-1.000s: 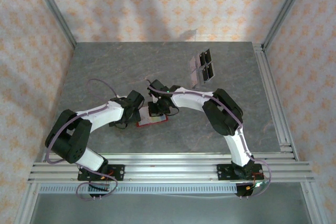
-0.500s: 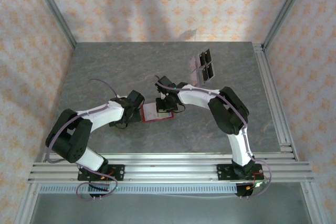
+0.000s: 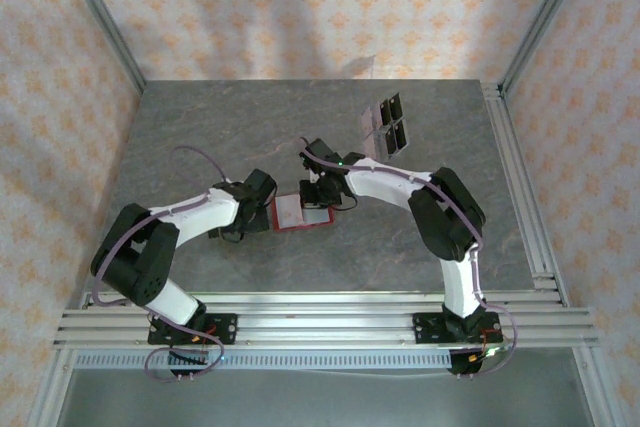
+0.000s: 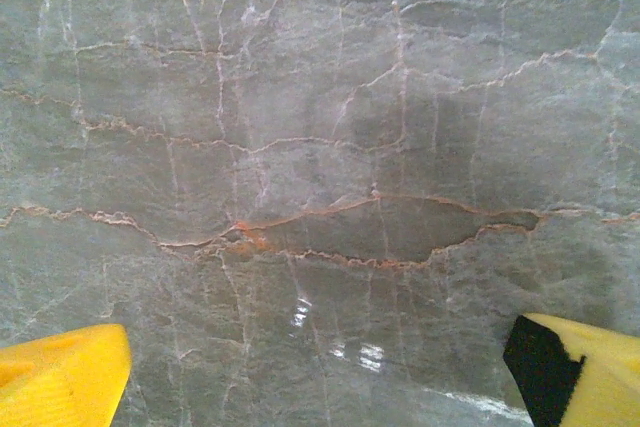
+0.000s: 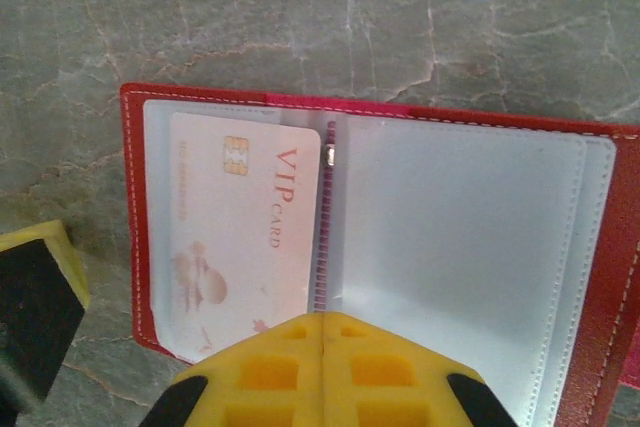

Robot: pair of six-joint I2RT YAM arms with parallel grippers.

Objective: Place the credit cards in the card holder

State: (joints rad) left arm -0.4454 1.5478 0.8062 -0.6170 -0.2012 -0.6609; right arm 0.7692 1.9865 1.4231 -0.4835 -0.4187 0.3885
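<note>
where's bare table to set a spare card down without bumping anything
Free: the far-left table between the wall and the clear stand; the right strip between the right arm and the rail. Crowded: the centre, where the left tool and right tool sit at the open card holder.

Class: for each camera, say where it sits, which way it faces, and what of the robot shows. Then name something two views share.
Top external: above and behind the bases, looking down at the table; both arms show.
Left wrist: on the left arm, looking down at the table; yellow jaws wide apart.
Right wrist: on the right arm, looking down into the open card holder; yellow jaws closed.
Shared: top external and right wrist show the card holder.
</note>
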